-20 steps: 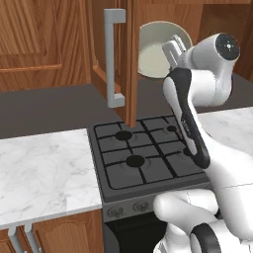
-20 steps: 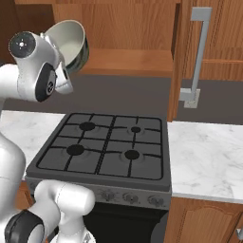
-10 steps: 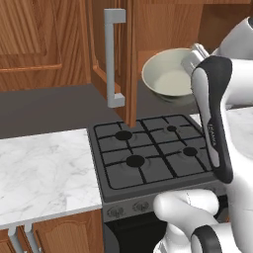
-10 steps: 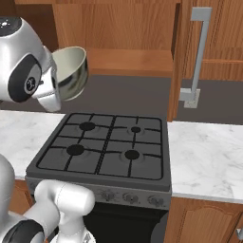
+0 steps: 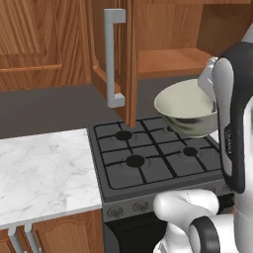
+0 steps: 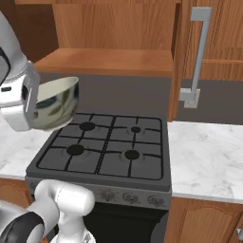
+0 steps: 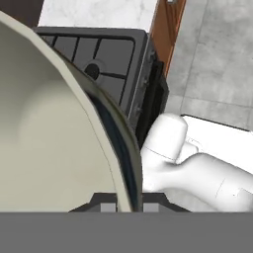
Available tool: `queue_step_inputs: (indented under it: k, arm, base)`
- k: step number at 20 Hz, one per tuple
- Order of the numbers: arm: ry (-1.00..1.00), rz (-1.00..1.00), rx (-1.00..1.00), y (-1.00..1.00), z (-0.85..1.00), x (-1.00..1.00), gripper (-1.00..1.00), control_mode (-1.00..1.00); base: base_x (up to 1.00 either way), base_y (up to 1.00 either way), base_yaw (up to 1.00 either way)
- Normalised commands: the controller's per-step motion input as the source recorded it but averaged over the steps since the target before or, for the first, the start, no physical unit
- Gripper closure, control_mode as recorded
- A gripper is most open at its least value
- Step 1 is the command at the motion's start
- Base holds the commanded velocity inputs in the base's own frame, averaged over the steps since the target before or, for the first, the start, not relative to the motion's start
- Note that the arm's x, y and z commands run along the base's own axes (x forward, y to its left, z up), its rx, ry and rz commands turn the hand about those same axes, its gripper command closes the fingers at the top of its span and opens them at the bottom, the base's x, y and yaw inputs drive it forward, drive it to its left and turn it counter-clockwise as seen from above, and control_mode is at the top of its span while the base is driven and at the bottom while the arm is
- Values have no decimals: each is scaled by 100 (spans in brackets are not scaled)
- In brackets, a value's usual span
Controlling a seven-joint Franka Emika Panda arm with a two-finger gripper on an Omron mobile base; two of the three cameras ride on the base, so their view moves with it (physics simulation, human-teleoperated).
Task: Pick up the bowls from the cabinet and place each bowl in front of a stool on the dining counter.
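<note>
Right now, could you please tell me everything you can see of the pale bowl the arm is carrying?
The bowl is round, pale cream-green and glossy like ceramic, with dark smudged marks outside and nothing in it. It hangs in the air above the stove, roughly upright, mouth up. The gripper is shut on its rim; nothing else touches it.

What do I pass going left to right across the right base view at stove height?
Cream bowl held in the hand → stove top → cabinet door's grey bar handle → marble worktop.
</note>
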Motion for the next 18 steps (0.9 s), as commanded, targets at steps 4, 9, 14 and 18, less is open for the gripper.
queue_step_inputs:
  k: [4,9,14,18]
  arm:
    - [15,-3,3,-10,-1,-74,100,-100]
    - [7,-2,16,-16,-13,-29,100,-100]
    - [0,-8,9,-2,-18,-2,100,-100]
    - [0,-9,4,0,0,0,100,-100]
  base:
    - [0,0,0]
    - [0,0,0]
    - [0,0,0]
    - [0,0,0]
